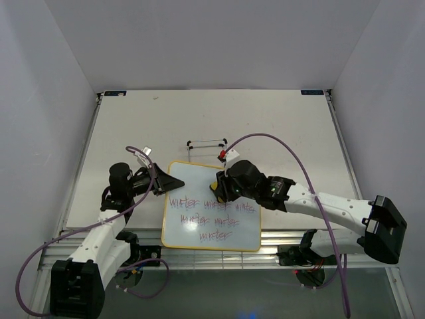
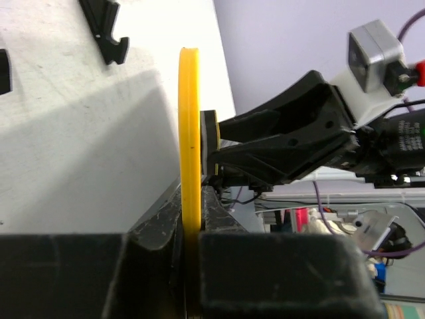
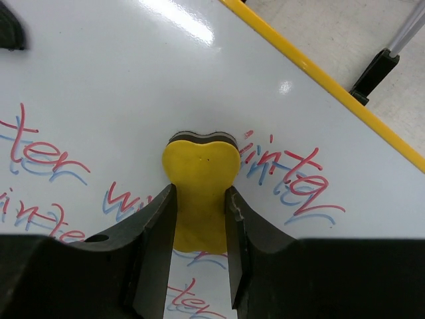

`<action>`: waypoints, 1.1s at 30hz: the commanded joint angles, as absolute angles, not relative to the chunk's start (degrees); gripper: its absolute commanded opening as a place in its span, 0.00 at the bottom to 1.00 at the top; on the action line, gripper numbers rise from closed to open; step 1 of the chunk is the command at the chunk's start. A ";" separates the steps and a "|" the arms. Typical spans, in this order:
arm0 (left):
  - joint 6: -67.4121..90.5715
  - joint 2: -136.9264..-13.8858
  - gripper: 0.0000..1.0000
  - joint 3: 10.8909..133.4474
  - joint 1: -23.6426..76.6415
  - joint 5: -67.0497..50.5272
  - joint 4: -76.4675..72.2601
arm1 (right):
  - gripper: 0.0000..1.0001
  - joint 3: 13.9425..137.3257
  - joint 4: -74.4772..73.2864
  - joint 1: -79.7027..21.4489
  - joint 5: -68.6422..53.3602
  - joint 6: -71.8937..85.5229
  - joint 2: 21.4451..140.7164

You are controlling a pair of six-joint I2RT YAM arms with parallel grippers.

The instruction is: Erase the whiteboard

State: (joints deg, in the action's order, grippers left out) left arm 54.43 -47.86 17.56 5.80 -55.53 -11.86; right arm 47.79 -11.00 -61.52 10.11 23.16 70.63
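Note:
The whiteboard (image 1: 212, 222) has a thin yellow frame and is held up at a tilt over the table's near middle, with several purple-red scribbled words on it. My left gripper (image 1: 161, 181) is shut on its left edge; in the left wrist view the yellow frame (image 2: 189, 133) runs edge-on between the jaws. My right gripper (image 1: 222, 185) is shut on a small yellow eraser (image 3: 200, 189), pressed flat on the board near its upper middle, among the words (image 3: 292, 173). The eraser and right gripper also show in the left wrist view (image 2: 279, 143).
A black wire stand (image 1: 206, 145) lies on the table just behind the board. A purple cable (image 1: 292, 156) arcs over my right arm. The table's side rails run left and right; grey walls enclose the space.

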 commanded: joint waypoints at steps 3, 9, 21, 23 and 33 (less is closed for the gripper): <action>54.15 -48.69 0.00 18.37 5.98 -57.22 -13.37 | 0.17 47.72 -8.26 -61.70 8.79 21.71 70.22; 47.90 -49.57 0.00 21.27 5.98 -52.47 -2.47 | 0.17 48.78 -1.24 -62.14 6.77 24.00 74.34; 43.86 -53.17 0.00 24.52 5.98 -48.43 7.03 | 0.17 43.52 0.80 -54.85 -0.51 24.44 79.99; 43.59 -52.82 0.00 24.17 5.98 -48.08 7.03 | 0.18 41.06 -4.44 -51.26 -3.41 23.73 78.93; 44.30 -55.28 0.00 20.57 5.98 -46.23 4.92 | 0.18 38.76 -18.45 -44.21 -6.68 18.54 76.64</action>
State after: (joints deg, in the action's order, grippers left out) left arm 47.81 -54.48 21.43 5.69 -48.90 5.85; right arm 39.62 -6.66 -43.86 -5.41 21.65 76.07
